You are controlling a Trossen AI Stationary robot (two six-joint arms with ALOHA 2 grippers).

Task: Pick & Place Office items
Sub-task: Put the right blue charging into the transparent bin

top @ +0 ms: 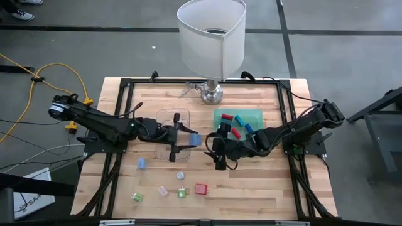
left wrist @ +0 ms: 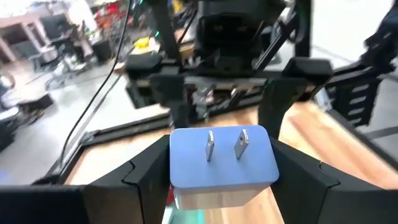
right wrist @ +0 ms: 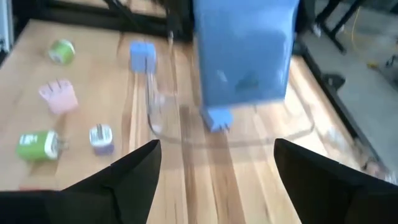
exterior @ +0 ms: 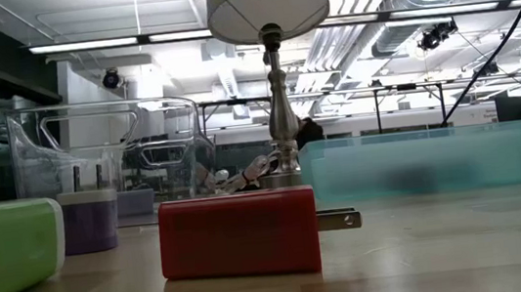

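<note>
High view shows the left hand [top: 182,134] gripping a blue plug [top: 195,139] between the arms, while the right hand [top: 220,148] stands open, so a handover seems just finished.

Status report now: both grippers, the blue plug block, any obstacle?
Left gripper shut on blue plug block, beside clear tray. Right gripper open, empty, facing block. Nothing else between them.
</note>
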